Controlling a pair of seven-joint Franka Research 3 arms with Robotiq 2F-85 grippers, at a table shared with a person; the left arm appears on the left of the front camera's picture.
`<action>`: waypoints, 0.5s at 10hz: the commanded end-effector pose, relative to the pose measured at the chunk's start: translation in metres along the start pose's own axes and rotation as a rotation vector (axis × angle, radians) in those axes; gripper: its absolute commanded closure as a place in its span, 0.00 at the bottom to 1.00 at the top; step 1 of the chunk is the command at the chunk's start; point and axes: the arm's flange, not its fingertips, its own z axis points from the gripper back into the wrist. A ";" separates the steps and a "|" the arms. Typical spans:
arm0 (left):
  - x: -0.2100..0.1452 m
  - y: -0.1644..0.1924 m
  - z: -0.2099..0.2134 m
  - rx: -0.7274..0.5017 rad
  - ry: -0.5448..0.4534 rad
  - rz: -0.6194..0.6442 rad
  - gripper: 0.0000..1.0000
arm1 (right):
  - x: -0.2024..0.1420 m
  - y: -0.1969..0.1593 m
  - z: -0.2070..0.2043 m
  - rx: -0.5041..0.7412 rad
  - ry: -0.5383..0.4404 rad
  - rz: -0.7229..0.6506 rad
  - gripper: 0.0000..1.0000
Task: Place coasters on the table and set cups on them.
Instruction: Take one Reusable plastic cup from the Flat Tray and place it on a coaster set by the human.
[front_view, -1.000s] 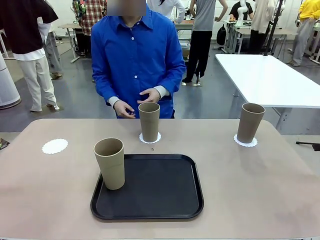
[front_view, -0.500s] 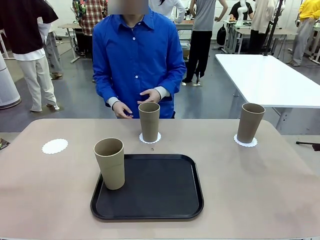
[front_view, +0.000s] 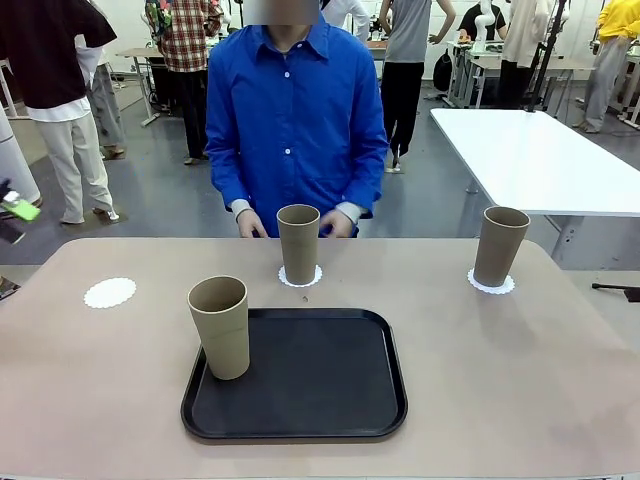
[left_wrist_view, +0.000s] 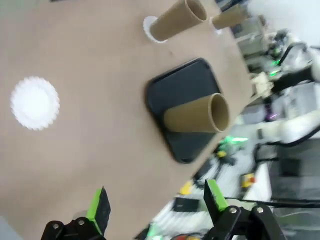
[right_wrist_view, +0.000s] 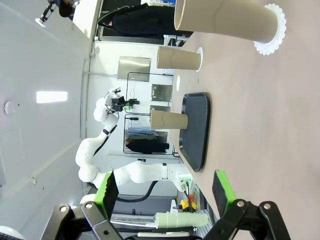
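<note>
Three khaki cups stand on the beige table (front_view: 500, 380). One cup (front_view: 219, 327) is on the black tray (front_view: 320, 385), near its left edge. The middle cup (front_view: 298, 243) rests on a white coaster (front_view: 300, 277), and the right cup (front_view: 500, 246) on another coaster (front_view: 491, 286). A third coaster (front_view: 110, 292) lies bare at the left. My left gripper (left_wrist_view: 156, 205) is open and empty, high above the table to the left of the bare coaster (left_wrist_view: 35, 102). My right gripper (right_wrist_view: 165, 192) is open and empty, looking along the table past the right cup (right_wrist_view: 225, 22).
A person in a blue shirt stands at the far side with both hands (front_view: 340, 222) at the table edge behind the middle cup. A green-padded fingertip (front_view: 20, 210) shows at the left edge of the front view. A white table (front_view: 540, 150) stands beyond at the right.
The person has moved both hands apart and slightly down to the table edge behind the middle cup. A green-padded fingertip has come into the front view at the left edge. The cups have not moved.
</note>
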 end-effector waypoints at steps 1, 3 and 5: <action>0.022 -0.029 -0.028 0.296 0.104 -0.309 0.00 | -0.001 -0.001 0.001 -0.009 0.001 -0.008 0.00; 0.039 -0.072 -0.063 0.386 0.239 -0.463 0.00 | -0.001 -0.001 0.001 -0.009 0.001 -0.008 0.00; 0.046 -0.108 -0.108 0.490 0.279 -0.598 0.00 | -0.001 -0.001 0.001 -0.009 0.001 -0.008 0.00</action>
